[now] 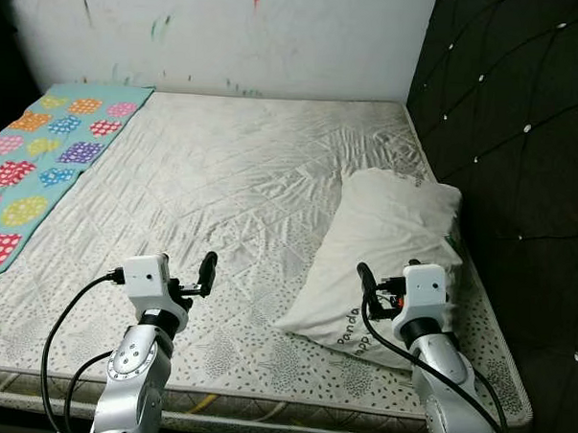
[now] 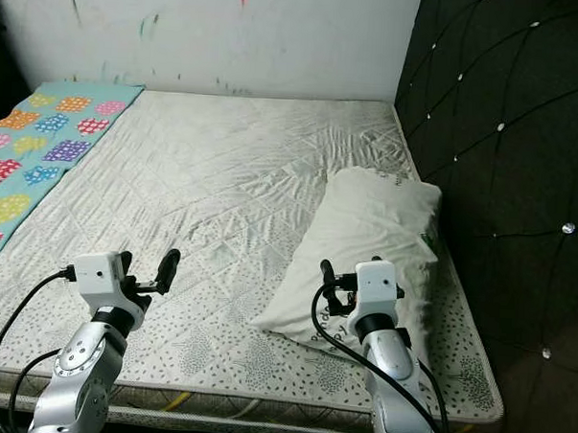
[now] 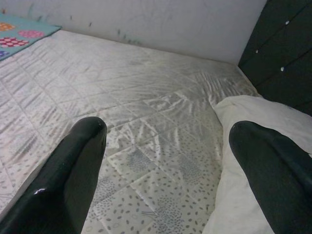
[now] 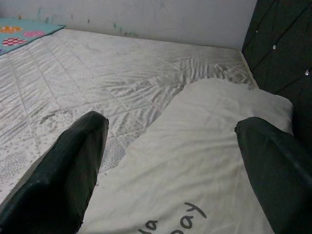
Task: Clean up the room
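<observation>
A white pillow (image 1: 383, 249) with dark lettering lies on the right side of the bare quilted mattress (image 1: 233, 176), close to the black headboard. My right gripper (image 4: 171, 124) hovers open well above the pillow's level, with nothing between its fingers. My left gripper (image 3: 168, 129) is open too, held over the mattress's front part, left of the pillow (image 3: 253, 117). In the left eye view both grippers, left (image 1: 207, 267) and right (image 1: 366, 276), point away from me toward the wall.
A teal blanket (image 1: 42, 158) with coloured dotted patches lies along the mattress's left side. The black tufted headboard (image 1: 523, 140) rises on the right. A white wall (image 1: 239, 32) with paint marks closes the far end. The mattress's front edge (image 1: 262, 402) is below my arms.
</observation>
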Motion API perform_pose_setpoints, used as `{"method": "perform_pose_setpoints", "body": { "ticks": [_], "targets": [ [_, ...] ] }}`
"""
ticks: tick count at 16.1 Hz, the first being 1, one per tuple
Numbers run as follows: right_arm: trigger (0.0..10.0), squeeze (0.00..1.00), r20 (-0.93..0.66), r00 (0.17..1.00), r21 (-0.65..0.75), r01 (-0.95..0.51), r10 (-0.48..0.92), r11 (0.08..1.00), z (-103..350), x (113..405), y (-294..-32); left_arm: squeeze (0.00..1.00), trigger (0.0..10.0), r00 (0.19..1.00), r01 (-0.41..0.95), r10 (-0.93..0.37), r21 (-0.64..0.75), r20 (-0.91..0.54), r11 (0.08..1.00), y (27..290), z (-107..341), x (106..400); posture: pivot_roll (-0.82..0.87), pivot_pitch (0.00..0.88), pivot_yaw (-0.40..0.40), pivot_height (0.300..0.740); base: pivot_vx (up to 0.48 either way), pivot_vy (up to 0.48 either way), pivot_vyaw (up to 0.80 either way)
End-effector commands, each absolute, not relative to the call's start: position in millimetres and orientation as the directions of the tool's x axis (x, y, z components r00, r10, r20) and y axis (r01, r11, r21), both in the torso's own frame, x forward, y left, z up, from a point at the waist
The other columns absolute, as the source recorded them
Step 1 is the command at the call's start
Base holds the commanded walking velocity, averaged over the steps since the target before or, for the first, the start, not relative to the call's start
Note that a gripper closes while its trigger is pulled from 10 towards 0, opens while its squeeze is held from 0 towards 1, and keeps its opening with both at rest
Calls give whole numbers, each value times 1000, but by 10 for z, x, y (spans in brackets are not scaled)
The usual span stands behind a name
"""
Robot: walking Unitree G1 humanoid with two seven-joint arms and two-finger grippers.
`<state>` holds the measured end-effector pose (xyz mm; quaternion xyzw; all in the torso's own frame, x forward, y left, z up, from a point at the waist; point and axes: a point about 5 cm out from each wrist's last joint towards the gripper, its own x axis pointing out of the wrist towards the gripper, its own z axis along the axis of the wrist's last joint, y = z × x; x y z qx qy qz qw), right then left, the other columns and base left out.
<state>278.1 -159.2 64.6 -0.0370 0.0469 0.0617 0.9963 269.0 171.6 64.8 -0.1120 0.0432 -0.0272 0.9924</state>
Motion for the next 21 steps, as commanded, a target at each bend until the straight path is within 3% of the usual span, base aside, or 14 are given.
{"method": "perform_pose_setpoints", "body": {
  "ticks": [1, 10, 21],
  "targets": [
    [10000, 0, -83, 988, -76, -133, 127, 988, 693, 2810, -1581, 0, 10000, 994, 38, -59, -221, -91, 975, 1722, 639, 2694, -102, 0, 39, 740, 0, -311, 0],
    [10000, 0, -88, 988, -79, -138, 131, 987, 687, 2811, -1581, 0, 10000, 994, 35, -57, -223, -92, 974, 1718, 638, 2693, -104, 0, 38, 740, 0, -377, 0],
    [10000, 0, -88, 987, -81, -138, 131, 987, 685, 2825, -1583, 0, 10000, 994, 28, -50, -229, -93, 973, 1722, 635, 2706, -107, 0, 37, 740, 0, 0, 0]
  ]
}}
